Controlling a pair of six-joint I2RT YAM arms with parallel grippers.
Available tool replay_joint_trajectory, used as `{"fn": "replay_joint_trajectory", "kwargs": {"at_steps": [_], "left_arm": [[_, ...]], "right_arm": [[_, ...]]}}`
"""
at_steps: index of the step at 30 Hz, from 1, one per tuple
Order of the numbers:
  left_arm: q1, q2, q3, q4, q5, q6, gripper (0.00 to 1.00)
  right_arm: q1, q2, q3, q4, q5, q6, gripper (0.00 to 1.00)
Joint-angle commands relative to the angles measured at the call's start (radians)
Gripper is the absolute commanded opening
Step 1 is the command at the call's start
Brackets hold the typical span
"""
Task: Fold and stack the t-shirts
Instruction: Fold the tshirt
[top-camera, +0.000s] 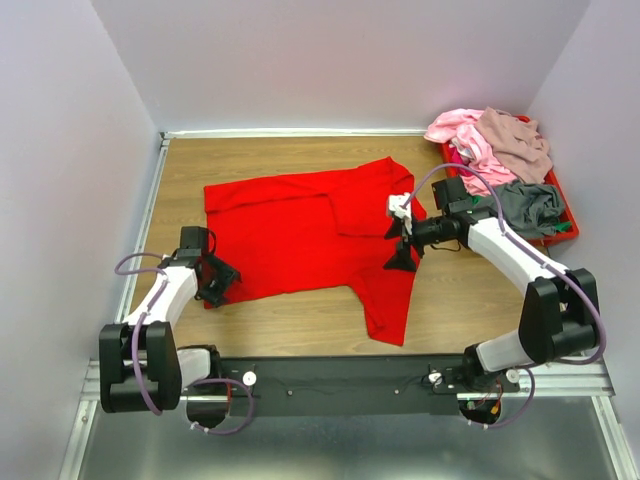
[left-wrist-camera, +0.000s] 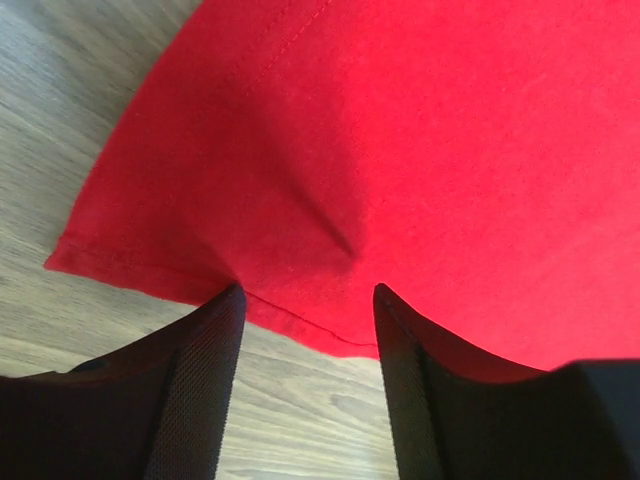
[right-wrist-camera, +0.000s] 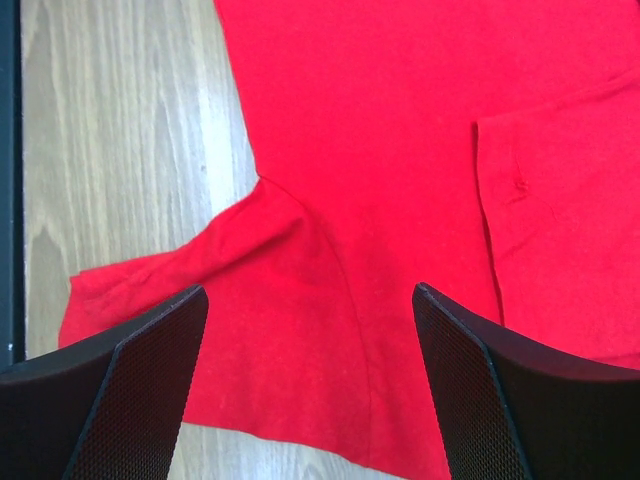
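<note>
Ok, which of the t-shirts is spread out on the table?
The bright red t-shirt, alone on the wooden table; the pink shirt, beige shirt and grey shirt are heaped on the red tray at the far right.

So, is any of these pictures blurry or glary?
Top external: sharp, evenly lit, only soft shadows. Left wrist: the red t-shirt darkens in shadow near the fingers. Right wrist: a pale sheen streaks the wooden table.

White-and-black arms (top-camera: 510, 250), purple cables (top-camera: 118, 265)
</note>
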Motion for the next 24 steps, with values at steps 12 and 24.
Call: {"fn": "replay_joint_trajectory", "kwargs": {"at_steps": [12,24], "left_arm": [[-0.038,-0.023,0.035,-0.135,-0.077,-0.120,0.65],[-0.065,0.044,0.093,-0.209,-0.151,-0.121,0.67]], "right_arm": [[-0.004,0.031,0.040,-0.009,0.086,0.037,0.90],[-0.004,0.033,0.048,-0.010,0.086,0.055,0.90]]}}
